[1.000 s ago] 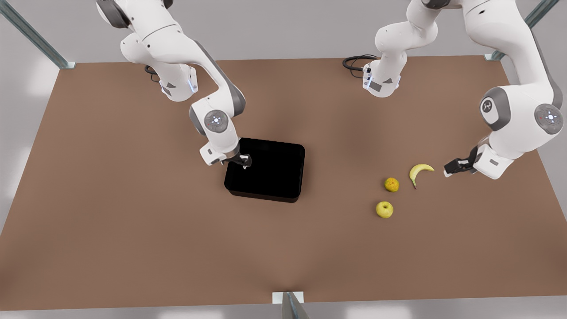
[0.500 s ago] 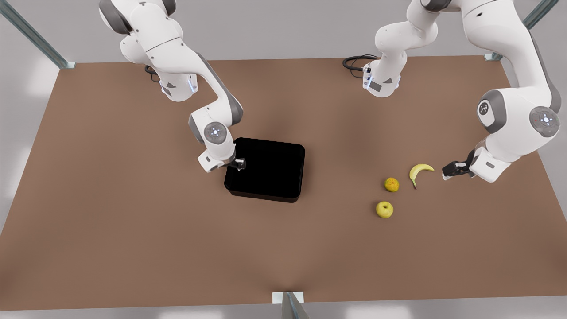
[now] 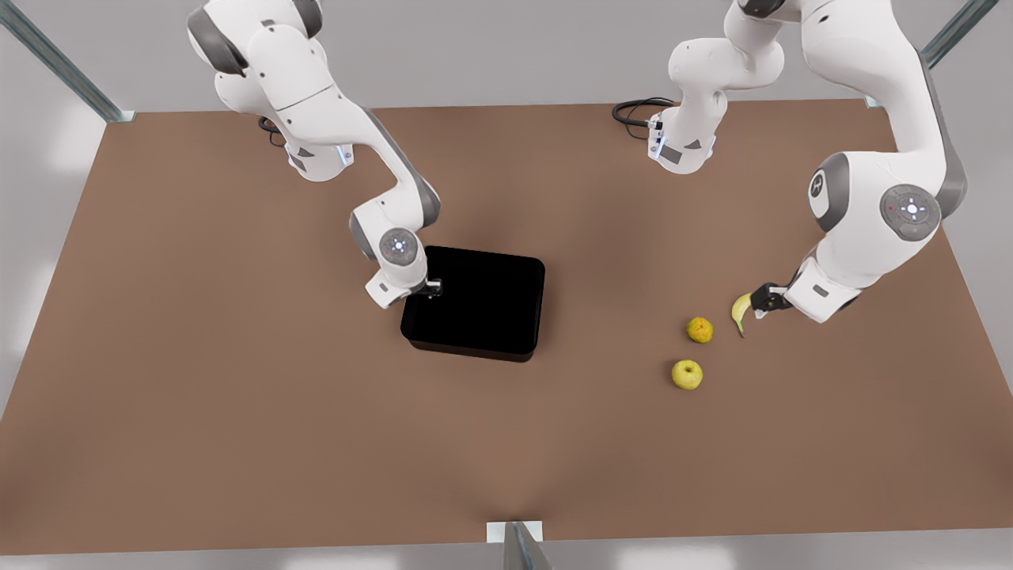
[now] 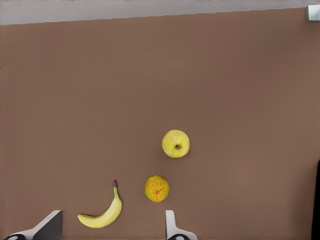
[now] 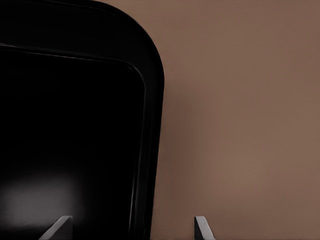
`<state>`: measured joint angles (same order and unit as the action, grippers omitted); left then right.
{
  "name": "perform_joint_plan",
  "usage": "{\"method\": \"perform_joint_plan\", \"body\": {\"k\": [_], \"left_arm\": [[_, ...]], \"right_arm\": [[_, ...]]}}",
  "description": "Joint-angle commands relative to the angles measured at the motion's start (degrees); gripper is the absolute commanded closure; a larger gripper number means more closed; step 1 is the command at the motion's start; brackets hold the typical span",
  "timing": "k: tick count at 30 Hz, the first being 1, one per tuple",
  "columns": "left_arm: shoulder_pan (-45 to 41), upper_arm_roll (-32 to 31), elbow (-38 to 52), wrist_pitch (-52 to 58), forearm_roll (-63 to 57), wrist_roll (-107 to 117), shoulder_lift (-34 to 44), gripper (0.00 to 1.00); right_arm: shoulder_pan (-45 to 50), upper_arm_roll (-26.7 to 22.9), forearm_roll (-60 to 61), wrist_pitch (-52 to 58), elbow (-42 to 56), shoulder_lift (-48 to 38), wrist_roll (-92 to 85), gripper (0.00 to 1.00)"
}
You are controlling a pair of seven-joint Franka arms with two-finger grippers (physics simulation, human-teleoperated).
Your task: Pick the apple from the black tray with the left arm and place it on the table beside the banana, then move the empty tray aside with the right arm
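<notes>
Fruit sits well away from the tray in the front view. The apple, an orange and the banana are grouped on the brown surface, off toward the front view's right of the tray. The apple lies near the banana, with the orange between them, and the tray looks empty. The left arm hangs its jaws over the banana's far end from the tray. The right arm holds its jaws at the tray's opposite edge.

The left wrist view adds what the front view hides: those jaws are spread and hold nothing, and the banana, orange and apple lie loose below.

The right wrist view shows the right jaws spread too, one fingertip outside the tray's rim and the other over its floor. That makes the rim the likely place to take hold. The tray looks stiff, light and glossy, so a pinch on its thin wall may slip or tip it unless it is dragged low. The apple looks firm and round, so it may roll if bumped.
</notes>
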<state>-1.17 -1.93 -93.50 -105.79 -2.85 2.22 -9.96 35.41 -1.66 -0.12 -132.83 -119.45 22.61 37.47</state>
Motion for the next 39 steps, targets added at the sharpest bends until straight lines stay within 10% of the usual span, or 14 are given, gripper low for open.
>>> {"method": "perform_joint_plan", "body": {"k": [1, 4, 9, 30, 39], "left_arm": [[3.27, 0.26, 0.07, 0.49, -0.40, -5.29, 0.55, 0.00], [3.72, 0.17, 0.16, 1.29, -0.49, -5.30, 0.29, 0.00], [3.72, 0.08, 0.25, 1.29, -0.49, -5.03, 0.20, 0.00], [3.72, 0.35, 0.07, 1.46, -0.66, -3.72, 0.20, 0.00], [3.72, 0.79, -0.10, 1.37, -0.93, -1.96, 0.20, 0.00]], "right_arm": [[0.01, -0.01, 0.03, -1.38, 0.01, 0.94, -3.37, 0.08], [0.01, -0.01, 0.03, -2.17, 0.01, 1.47, -3.37, 0.16], [0.01, -0.01, 0.21, -1.29, 0.01, 1.73, -4.42, 0.74], [-0.08, -0.45, 0.74, 11.27, 0.62, -7.23, -7.24, 0.83], [-0.43, -10.03, 0.83, 18.31, 0.89, -12.16, -21.30, 0.85]]}}
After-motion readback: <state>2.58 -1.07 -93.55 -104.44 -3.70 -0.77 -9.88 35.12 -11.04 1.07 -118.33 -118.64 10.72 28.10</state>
